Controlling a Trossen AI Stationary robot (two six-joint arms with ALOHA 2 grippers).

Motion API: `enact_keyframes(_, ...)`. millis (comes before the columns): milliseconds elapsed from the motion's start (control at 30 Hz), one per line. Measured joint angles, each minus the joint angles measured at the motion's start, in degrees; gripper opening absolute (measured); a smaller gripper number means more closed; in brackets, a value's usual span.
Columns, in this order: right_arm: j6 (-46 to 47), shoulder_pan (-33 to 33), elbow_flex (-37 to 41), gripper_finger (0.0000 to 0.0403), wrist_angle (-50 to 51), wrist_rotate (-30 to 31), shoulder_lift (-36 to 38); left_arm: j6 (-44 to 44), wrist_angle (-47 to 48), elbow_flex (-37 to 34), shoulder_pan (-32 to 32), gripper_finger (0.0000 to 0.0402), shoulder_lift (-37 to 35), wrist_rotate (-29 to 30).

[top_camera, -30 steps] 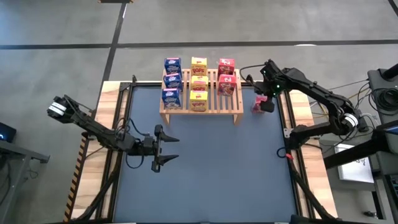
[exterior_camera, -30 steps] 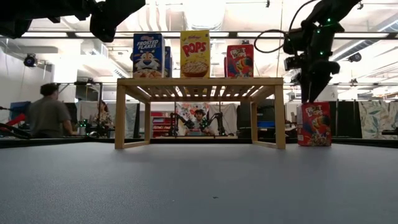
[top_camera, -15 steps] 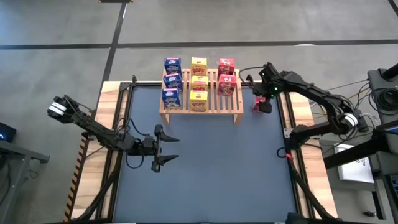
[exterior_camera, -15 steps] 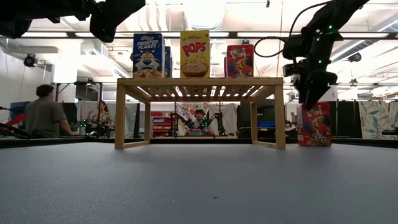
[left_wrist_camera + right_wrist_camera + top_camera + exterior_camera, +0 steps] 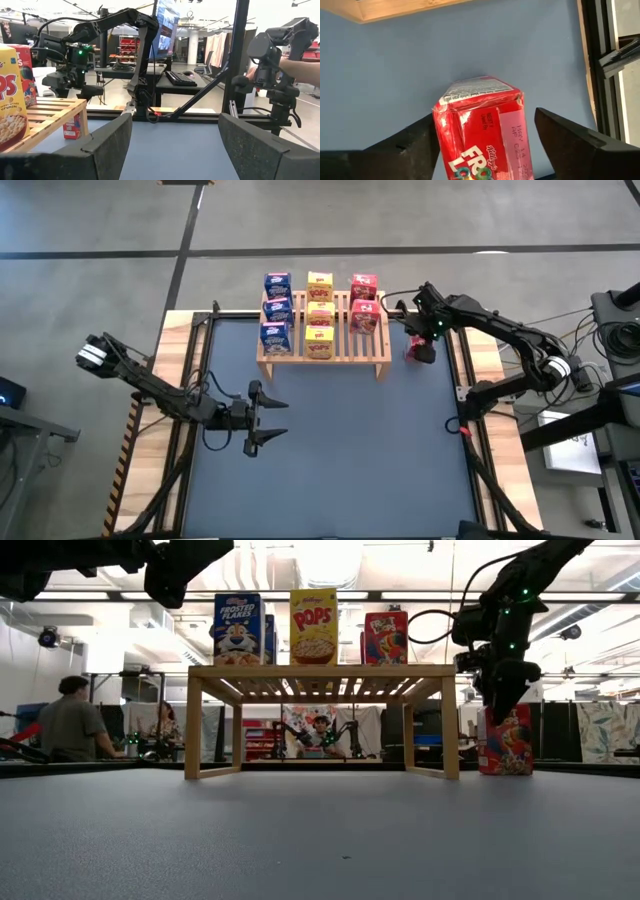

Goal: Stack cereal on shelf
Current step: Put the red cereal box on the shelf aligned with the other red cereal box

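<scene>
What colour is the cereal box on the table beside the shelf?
Red box; the right wrist view shows it best.

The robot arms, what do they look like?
Both arms are dark, jointed and slender. The right arm carries looping black cables, green indicator lights near its wrist and a white band near its base. The left arm has a white band too. Each hand has two broad dark fingers.

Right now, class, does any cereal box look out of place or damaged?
Yes: one red box stands on the table right of the shelf, not on it. Its top flap looks creased and slightly torn. The right gripper straddles it with fingers open.
</scene>
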State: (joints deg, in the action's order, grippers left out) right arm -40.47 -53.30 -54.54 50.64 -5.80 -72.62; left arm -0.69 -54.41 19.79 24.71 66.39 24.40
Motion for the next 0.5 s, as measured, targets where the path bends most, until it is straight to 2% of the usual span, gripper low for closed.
enact_keyframes(267,0.0,0.0,-1.8,0.0236,0.0,0.7,0.1,0.0,0.0,0.0,0.0,0.0281,0.0,0.0)
enact_keyframes(500,2.4,0.0,-6.5,0.0199,1.8,1.9,0.2,0.0,0.1,0.0,0.0,0.0281,0.0,0.5)
